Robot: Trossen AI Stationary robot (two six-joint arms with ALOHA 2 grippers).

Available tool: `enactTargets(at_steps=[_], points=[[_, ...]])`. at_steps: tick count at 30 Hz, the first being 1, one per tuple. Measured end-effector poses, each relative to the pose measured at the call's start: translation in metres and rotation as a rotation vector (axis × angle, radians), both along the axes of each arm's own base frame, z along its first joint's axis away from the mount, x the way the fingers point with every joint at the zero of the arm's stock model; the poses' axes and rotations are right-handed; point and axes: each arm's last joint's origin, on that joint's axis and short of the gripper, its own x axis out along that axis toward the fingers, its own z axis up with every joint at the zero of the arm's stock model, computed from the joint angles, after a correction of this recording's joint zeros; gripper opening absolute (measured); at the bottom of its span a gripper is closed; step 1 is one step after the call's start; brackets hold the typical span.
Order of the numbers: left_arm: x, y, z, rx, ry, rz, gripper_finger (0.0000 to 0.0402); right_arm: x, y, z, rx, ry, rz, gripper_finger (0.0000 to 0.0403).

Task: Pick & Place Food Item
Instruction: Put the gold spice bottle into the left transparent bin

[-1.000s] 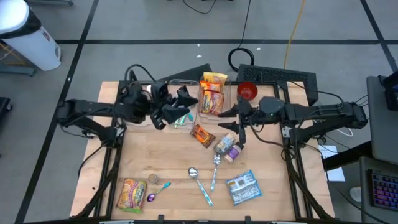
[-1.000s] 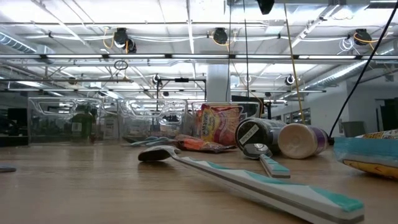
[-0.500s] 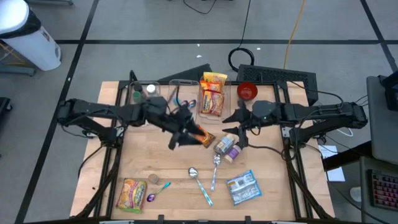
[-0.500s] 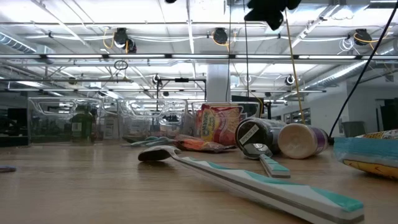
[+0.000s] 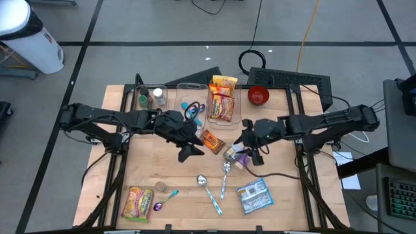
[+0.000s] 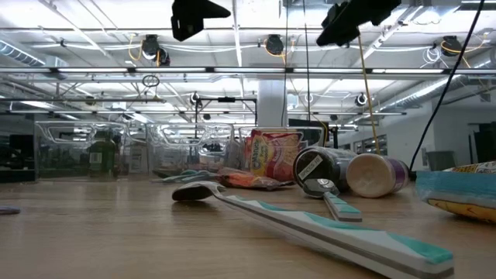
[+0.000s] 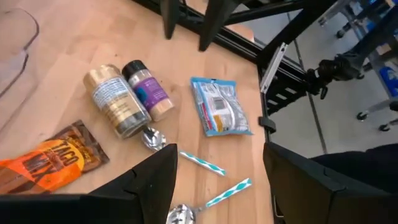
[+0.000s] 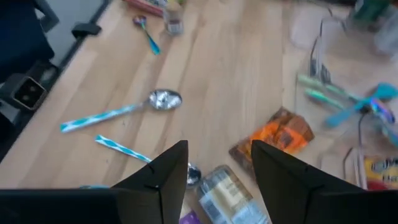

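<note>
While our left gripper (image 5: 193, 152) hangs with fingers apart by the orange snack packet (image 5: 211, 140), our right gripper (image 5: 249, 147) hangs, fingers apart too, over the two jars (image 5: 236, 155)

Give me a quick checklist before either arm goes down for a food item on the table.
1. Left gripper open and empty: ok, nothing between its fingers in the left wrist view.
2. Right gripper open and empty: ok.
3. Orange snack packet lying free on the table: ok.
4. Both grippers raised above the table: ok, low view shows them high.
5. Two spice jars lie side by side near the packet: not ok for clearance.
6. Spoons away from the packet: ok.
</note>
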Motion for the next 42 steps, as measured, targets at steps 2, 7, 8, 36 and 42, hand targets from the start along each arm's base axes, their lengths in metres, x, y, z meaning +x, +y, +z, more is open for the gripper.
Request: enactTargets(at_steps=[2, 7, 8, 36, 42], points=[[0.000, 0.000, 0.000, 0.009, -0.007, 0.002, 0.0243, 0.001, 0.000, -0.004, 0.010, 0.032, -0.013, 0.0173], [0.001, 0.005, 0.001, 0.036, -0.017, 0.054, 0.0244, 0.009, 0.002, -0.014, 0.022, 0.073, 0.014, 0.0173], [0.001, 0.006, 0.001, 0.040, -0.019, 0.065, 0.0243, 0.011, 0.002, -0.017, 0.036, 0.089, 0.036, 0.0173], [0.002, 0.021, 0.002, -0.039, -0.014, 0.056, 0.0244, 0.053, -0.027, -0.045, -0.269, 0.511, 0.154, 0.0326], [0.002, 0.021, 0.002, -0.036, -0.013, 0.053, 0.0244, 0.062, -0.026, -0.070, -0.288, 0.608, 0.205, 0.0344]])
